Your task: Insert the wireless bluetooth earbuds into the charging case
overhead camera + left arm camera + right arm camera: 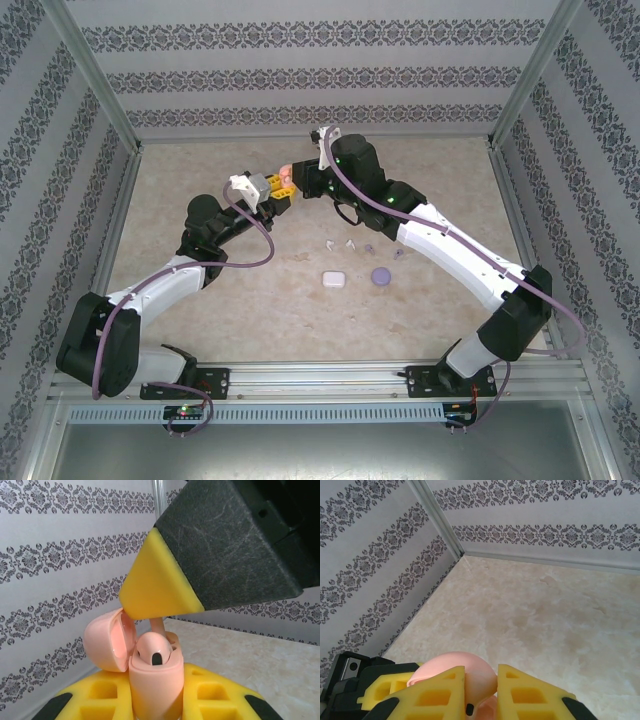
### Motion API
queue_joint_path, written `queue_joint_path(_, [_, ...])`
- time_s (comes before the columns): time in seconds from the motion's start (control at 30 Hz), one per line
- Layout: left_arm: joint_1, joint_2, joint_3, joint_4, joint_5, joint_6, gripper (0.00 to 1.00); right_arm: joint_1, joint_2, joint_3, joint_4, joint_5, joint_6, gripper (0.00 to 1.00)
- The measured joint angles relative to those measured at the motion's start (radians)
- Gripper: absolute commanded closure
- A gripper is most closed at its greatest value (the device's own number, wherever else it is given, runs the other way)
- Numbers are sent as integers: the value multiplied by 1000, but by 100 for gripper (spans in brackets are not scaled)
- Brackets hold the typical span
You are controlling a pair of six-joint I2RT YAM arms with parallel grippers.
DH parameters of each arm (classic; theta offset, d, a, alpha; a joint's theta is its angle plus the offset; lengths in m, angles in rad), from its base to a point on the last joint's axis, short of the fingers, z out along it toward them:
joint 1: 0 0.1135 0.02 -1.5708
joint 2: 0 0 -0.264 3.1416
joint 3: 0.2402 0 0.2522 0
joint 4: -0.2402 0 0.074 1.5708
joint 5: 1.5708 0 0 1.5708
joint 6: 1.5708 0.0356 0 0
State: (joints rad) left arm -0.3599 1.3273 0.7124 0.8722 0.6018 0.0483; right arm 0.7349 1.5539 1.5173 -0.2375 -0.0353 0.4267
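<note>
My left gripper (156,692) is shut on the body of a pink charging case (155,685) and holds it upright above the table, lid (107,640) swung open to the left. One pinkish earbud (154,649) sits in the case. My right gripper (481,680) is shut on the second pinkish earbud (484,682). Its stem (159,627) points down into the case's other socket, under the right gripper's yellow fingertip (165,590). In the top view both grippers (272,190) (303,186) meet at the pink case (286,179), at the far middle of the table.
On the table nearer the arms lie a white case (333,278), a round purple case (381,275), two white earbuds (330,242) (350,242) and two pale purple earbuds (368,248) (400,253). Patterned walls enclose the table on three sides.
</note>
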Motion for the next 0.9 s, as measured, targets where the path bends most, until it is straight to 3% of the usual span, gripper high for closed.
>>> queue_joint_path(0.63, [0,2,2,-14,0,5,100,25,2,-5,-24,36,-46,83])
queue_joint_path(0.9, [0,2,5,-19,-5,5,100,19,10,20,-57,58,-36,54])
